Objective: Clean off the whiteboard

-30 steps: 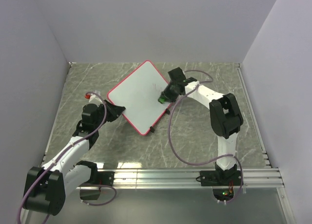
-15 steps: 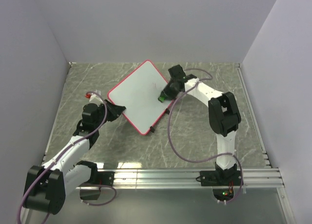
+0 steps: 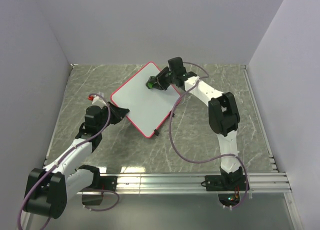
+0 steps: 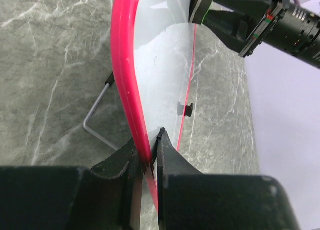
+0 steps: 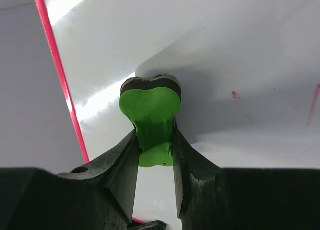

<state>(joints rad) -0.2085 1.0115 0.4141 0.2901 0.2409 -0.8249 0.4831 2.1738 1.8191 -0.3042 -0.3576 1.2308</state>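
Your whiteboard (image 3: pixel 140 102) sits cornerwise in the middle of the table (image 3: pixel 200 135), white with a pink frame and a few faint red flecks. Your left fingers (image 4: pixel 161 152) pinch its frame at the left corner. Your right fingers (image 5: pixel 180 150) clamp a green eraser (image 5: pixel 150 107), pressed flat near its far corner.

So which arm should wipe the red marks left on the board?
Right. The right gripper holds the green eraser pressed on the whiteboard, with red marks just beside it. The left gripper is clamped on the board's pink frame, steadying it.
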